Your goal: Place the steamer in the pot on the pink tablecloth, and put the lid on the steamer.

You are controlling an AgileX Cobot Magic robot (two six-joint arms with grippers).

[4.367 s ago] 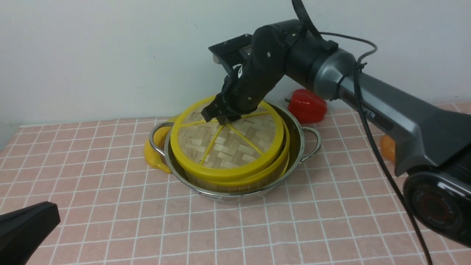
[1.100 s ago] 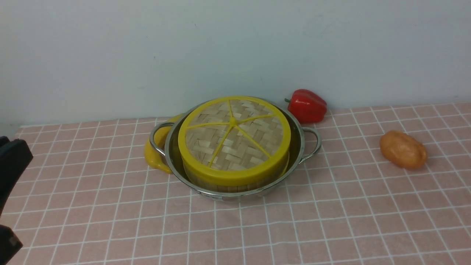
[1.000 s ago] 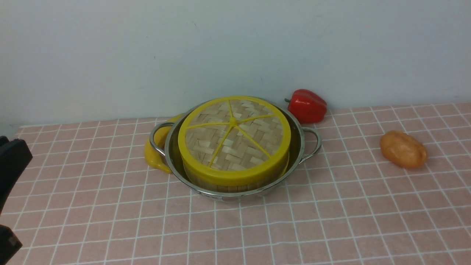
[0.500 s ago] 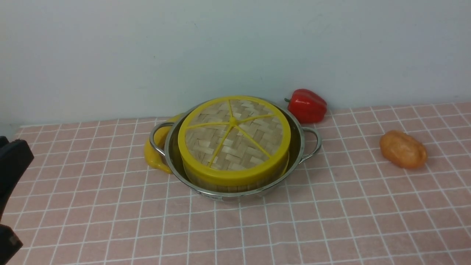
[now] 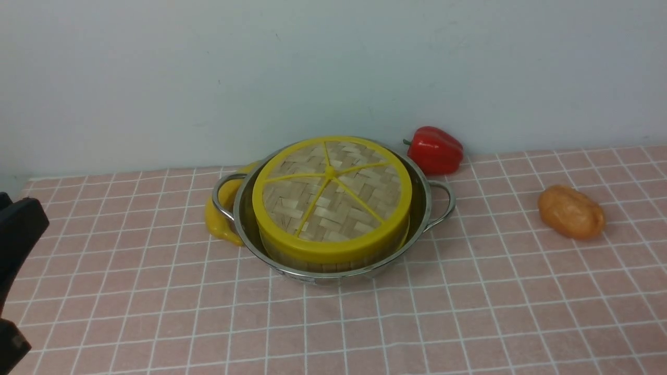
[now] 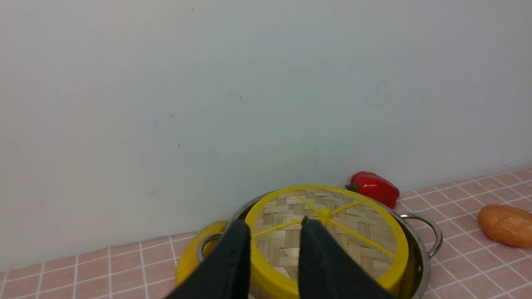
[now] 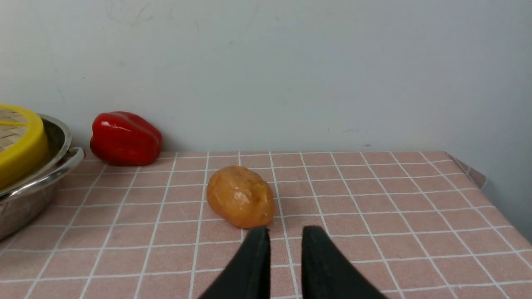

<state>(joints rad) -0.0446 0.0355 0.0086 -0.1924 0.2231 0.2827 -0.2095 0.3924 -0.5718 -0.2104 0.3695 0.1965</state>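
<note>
Since the lid already sits square on the steamer, which stands inside the pot on the cloth, the front view suggests little is left to spoil except by a stray arm. Only a dark part of the left arm shows at that view's edge, well apart from the pot; the right arm is out of sight there. A red pepper lies just behind the pot, a brown potato well off to its right, and a yellow thing pokes out beside the pot's left handle.

From the left wrist, the left gripper stands partly open and empty, with the lid ahead of it and lower down. If that arm drove forward and down, its fingers could catch the yellow rim and slide the lid askew or tip the steamer.

From the right wrist, the right gripper is likewise parted and holds nothing. The potato lies well ahead of its tips and below them, the pot far off to one side. A forward nudge would not reach the potato, which probably matters little to the task.
</note>
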